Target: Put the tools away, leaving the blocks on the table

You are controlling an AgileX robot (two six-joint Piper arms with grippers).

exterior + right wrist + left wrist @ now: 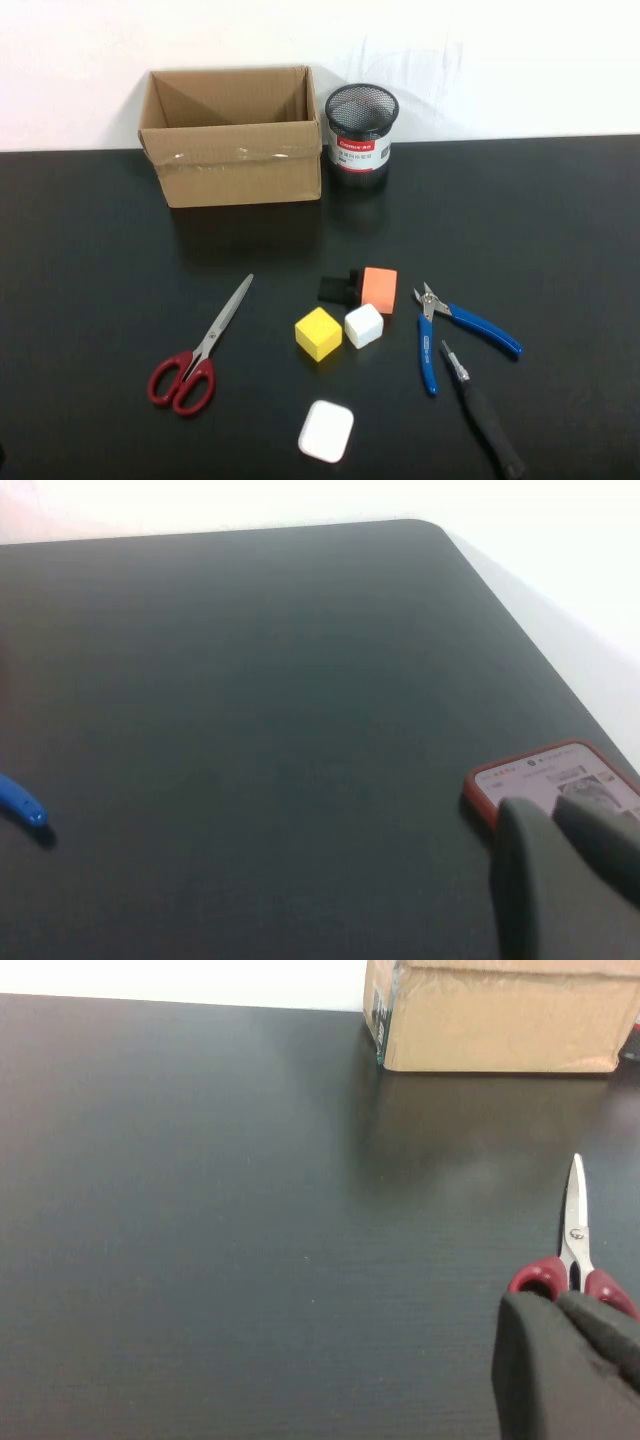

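Red-handled scissors [196, 352] lie at the front left of the black table [90, 250]. Blue-handled pliers [450, 330] and a black-handled screwdriver [480, 410] lie at the front right. Between them sit the yellow cube [319, 333], white cube [363, 325], orange block [379, 289], black block [335, 288] and flat white square [326, 431]. Neither arm shows in the high view. My left gripper [560, 1300] is shut and empty, high above the table. My right gripper [550, 810] is shut and empty, well apart from a pliers handle tip [20, 805].
An open cardboard box [235, 140] stands at the back, also in the left wrist view [500, 1020]. A black mesh pen cup [360, 125] stands to its right. A phone in a red case [550, 775] lies by the right gripper near the table's right edge.
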